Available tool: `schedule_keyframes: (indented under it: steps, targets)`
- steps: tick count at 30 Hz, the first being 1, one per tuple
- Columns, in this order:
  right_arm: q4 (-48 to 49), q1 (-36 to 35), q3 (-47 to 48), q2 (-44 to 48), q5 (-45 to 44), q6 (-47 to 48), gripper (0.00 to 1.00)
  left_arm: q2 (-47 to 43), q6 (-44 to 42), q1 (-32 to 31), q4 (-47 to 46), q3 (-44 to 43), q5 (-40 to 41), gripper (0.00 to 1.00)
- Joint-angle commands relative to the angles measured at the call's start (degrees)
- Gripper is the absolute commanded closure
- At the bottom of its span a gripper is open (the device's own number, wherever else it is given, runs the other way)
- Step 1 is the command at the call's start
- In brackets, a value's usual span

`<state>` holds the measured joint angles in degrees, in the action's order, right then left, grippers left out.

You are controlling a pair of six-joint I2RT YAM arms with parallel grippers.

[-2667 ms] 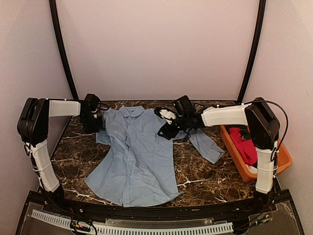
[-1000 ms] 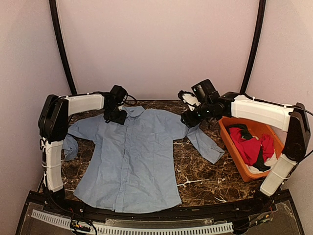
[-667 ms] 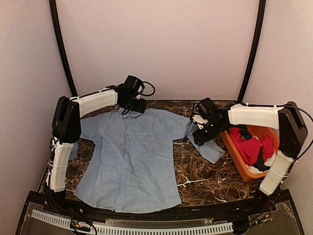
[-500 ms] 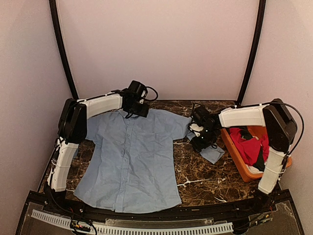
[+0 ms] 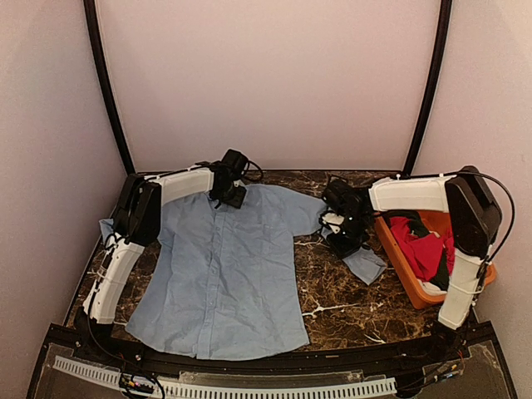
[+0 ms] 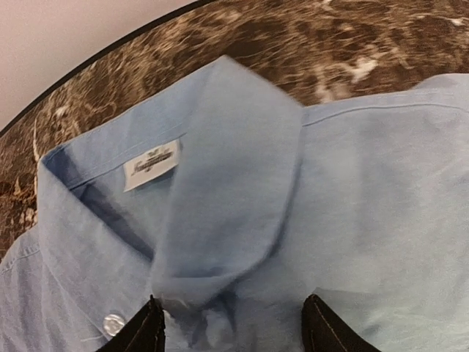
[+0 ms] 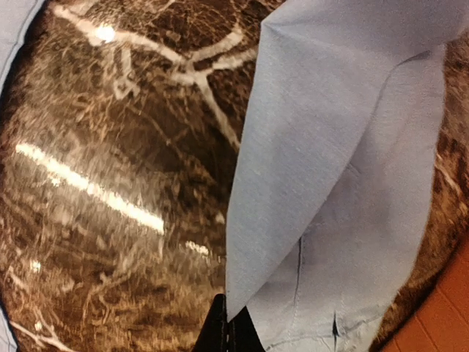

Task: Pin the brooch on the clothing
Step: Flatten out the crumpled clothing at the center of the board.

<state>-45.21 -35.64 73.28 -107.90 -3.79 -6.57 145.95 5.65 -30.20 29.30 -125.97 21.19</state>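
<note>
Both pincers at the shirt [image 5: 224,274], which lies spread front-up on the marble table [image 5: 332,291].
My left pincer [image 6: 233,334] sits at the collar [image 6: 227,183], fingers apart, cloth bunched between them. My right pincer [image 7: 227,330] looks clamped on the folded edge of the right-side sleeve [image 7: 344,169], just beside the orange bin [image 5: 399,264].

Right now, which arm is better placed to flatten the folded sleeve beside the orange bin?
Right. The right gripper sits on the sleeve, seemingly pinching its edge; the left gripper is far off at the collar.
</note>
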Motion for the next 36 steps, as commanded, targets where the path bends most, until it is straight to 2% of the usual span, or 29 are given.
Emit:
schedule_keyframes:
  steps: [1,7,15,21,29,36]
  targets:
    - [-9.18,-0.74,-0.32,9.56,-5.31,-1.97,1.0,-0.41,2.76,6.78,6.78,-0.39,2.67,0.36]
    - [-15.26,-1.75,-1.81,14.24,-5.3,-3.69,1.0,-1.62,2.73,11.85,7.24,0.9,1.8,0.36]
    - [-19.48,-3.82,-1.27,15.34,-7.64,-6.0,1.0,-2.07,0.39,13.61,6.27,0.13,1.48,0.33]
    - [-18.65,-3.33,3.27,11.08,-13.66,-5.53,1.0,-5.48,-0.84,13.16,4.28,1.62,-0.67,0.3]
    - [-19.04,0.53,12.2,5.1,-27.68,-5.99,1.0,-7.51,-3.68,12.28,2.34,3.1,-3.31,0.28]
    - [-19.32,2.33,16.01,-3.1,-27.68,-3.13,0.92,-11.29,-9.28,9.7,-1.55,4.66,-7.52,0.23]
